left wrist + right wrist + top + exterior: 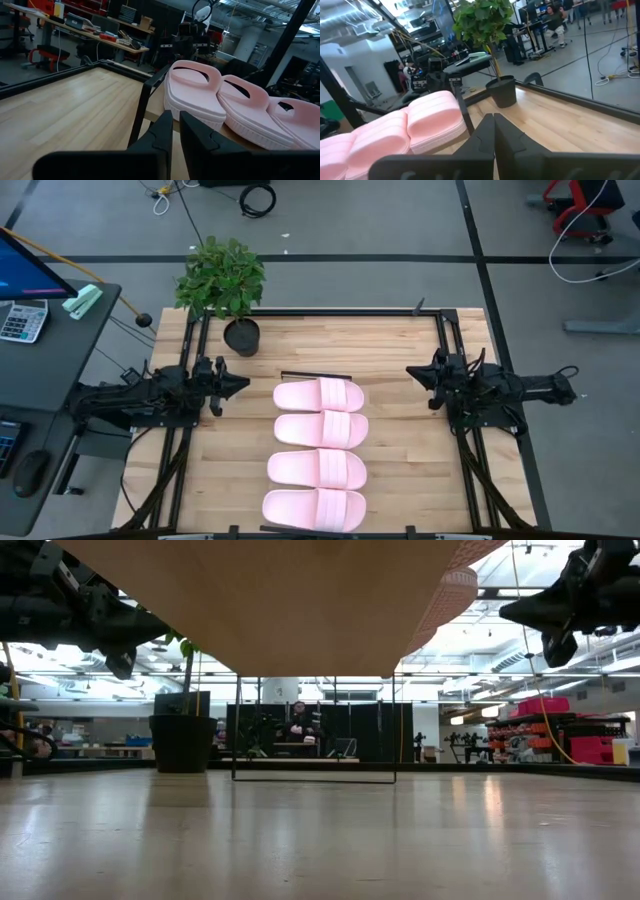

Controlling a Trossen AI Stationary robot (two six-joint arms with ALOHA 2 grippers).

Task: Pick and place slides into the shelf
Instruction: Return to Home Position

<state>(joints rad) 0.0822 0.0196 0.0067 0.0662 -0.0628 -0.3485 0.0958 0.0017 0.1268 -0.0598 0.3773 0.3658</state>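
We see a robotics lab or workshop; our table (400,450) stands on a grey concrete floor (380,220) lined with black tape, a cable coil (257,198) lying on it; a side desk (50,365) carries a calculator (22,320); beyond we make out a cluttered workbench (100,39), red tool carts (595,748), bare ceiling ducts (350,15), and a person (298,722) seated at a desk.

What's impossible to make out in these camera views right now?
Low view: the shelf underside blocks the slides above it.
High view: those slides cover the shelf's top surface.
Left wrist view: only three slides show; the fourth is past the picture's edge.
The left gripper and right gripper, parked either side, hide nothing.
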